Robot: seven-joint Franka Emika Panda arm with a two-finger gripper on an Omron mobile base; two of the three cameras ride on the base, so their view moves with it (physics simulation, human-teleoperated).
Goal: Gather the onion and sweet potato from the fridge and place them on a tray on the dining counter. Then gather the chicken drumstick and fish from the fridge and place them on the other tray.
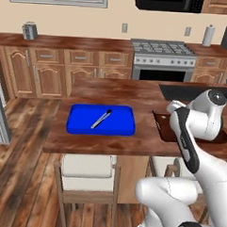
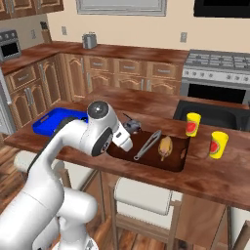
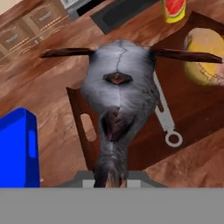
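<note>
Judging from the surface [image 1: 112,91], you're about halfway. Your fingers [image 2: 128,131] are closed on the grey fish [image 3: 118,96], held above the left end of the brown tray [image 2: 178,163]. What looks like the chicken drumstick [image 2: 166,146] already lies there beside tongs [image 2: 146,145]. The blue tray [image 1: 77,125], toward the surface's left edge, carries a slim utensil [image 1: 101,119], so check the vegetables.
</note>
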